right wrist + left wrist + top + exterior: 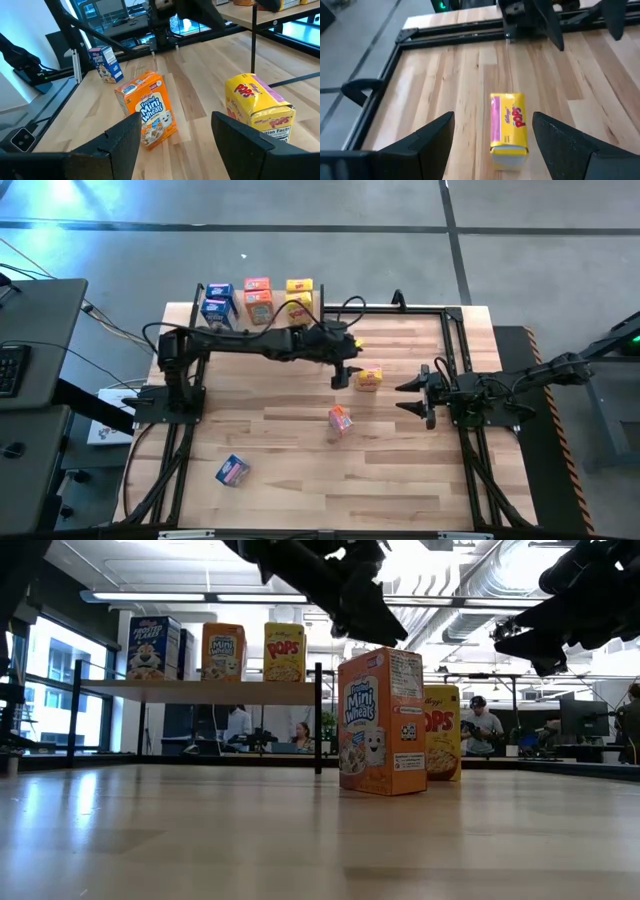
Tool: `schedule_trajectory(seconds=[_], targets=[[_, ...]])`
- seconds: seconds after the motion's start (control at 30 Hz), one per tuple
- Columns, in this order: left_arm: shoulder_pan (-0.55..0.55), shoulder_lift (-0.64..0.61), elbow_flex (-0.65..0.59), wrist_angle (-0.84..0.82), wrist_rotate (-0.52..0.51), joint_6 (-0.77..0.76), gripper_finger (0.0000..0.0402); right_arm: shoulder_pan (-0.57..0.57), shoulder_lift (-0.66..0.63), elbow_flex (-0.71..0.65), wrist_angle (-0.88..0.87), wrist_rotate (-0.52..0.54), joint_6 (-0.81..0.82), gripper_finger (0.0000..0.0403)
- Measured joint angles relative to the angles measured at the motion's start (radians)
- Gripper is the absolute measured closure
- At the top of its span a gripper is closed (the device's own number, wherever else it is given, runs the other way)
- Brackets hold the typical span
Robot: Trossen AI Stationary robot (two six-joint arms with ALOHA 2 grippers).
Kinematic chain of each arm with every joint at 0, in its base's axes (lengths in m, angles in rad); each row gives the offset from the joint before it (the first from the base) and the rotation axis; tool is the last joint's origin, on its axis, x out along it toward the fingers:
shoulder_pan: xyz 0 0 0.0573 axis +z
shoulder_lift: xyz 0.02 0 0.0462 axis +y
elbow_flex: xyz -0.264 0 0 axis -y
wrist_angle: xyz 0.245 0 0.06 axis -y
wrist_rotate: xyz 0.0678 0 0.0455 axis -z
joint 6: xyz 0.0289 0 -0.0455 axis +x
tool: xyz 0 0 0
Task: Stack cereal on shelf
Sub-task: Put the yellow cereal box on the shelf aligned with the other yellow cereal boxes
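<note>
The left hand (pixel 343 376) hovered open and empty just beside the yellow box (pixel 369 379), on the side toward the shelf (pixel 262 328); its fingers (pixel 427 137) straddled that box from above without touching. The right hand (pixel 419 395) waited open and empty on the box's other side. The orange box (pixel 340 420) stood upright near the yellow box on the worktop (pixel 300 450); a blue box (pixel 232 471) lay well apart. The shelf carried blue, orange and yellow boxes

Orange box (pixel 382 722) upright on table (pixel 200 830), yellow box (pixel 443 732) behind; six boxes on shelf (pixel 200 690).
</note>
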Motion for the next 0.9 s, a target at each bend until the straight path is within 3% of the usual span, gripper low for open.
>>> schedule_trajectory(seconds=[0.9], targets=[[-0.001, 0.128, 0.000, 0.060, 0.042, -0.060, 0.0142, 0.000, 0.000, 0.000, -0.011, 0.000, 0.003, 0.0169]])
